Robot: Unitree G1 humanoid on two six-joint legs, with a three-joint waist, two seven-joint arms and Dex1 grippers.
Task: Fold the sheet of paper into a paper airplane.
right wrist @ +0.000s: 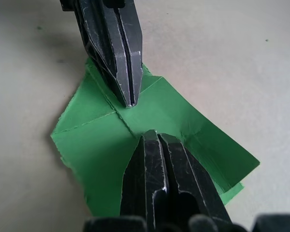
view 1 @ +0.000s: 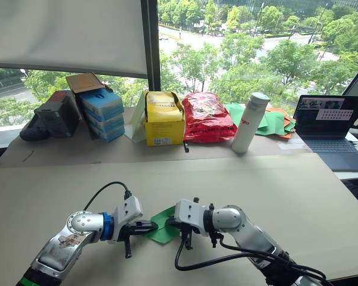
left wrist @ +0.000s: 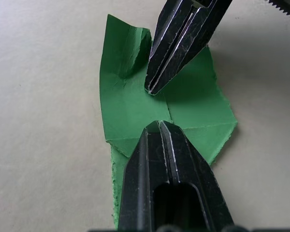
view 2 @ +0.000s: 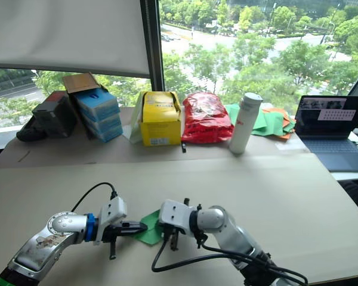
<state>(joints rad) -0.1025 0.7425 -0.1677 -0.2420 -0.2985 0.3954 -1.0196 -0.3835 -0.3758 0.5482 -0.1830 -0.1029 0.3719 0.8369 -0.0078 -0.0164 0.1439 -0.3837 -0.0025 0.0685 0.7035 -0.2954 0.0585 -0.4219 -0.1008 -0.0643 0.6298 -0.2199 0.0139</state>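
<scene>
**Green sheet pinned between two closed tips, mid-fold**

Green paper lies low on the tan table [view 1: 298, 196] in the left eye view: the sheet of paper [view 1: 163, 227], partly folded, sits between the two arms. The left end effector [view 1: 144, 227] reaches it from 9 o'clock and the right end effector [view 1: 172, 223] from 3 o'clock, both about equally near, their tips meeting over its middle. At 12 o'clock, along the window, stand a yellow box [view 1: 163, 118], a red bag [view 1: 204, 116], stacked blue boxes [view 1: 102, 113], a white bottle [view 1: 249, 122] with red lettering too small to read, a heap of green and orange sheets [view 1: 272, 121] and an open laptop [view 1: 330, 128]. Print on the boxes and the bag cannot be read.

The right eye view gives the same arrangement, the sheet a small green wedge between the two dark tips.

From the left wrist view, the left end effector's fingers are pressed together, tip down on the sheet, just short of the right one's shut tip opposite. A crease runs across between them; one corner flap curls up.

From the right wrist view, the right end effector's fingers are likewise pressed together on the paper, near where the creases cross. Judged from this, the next fold turns on that crease line, with both tips already on it and neither pinching an edge.
</scene>
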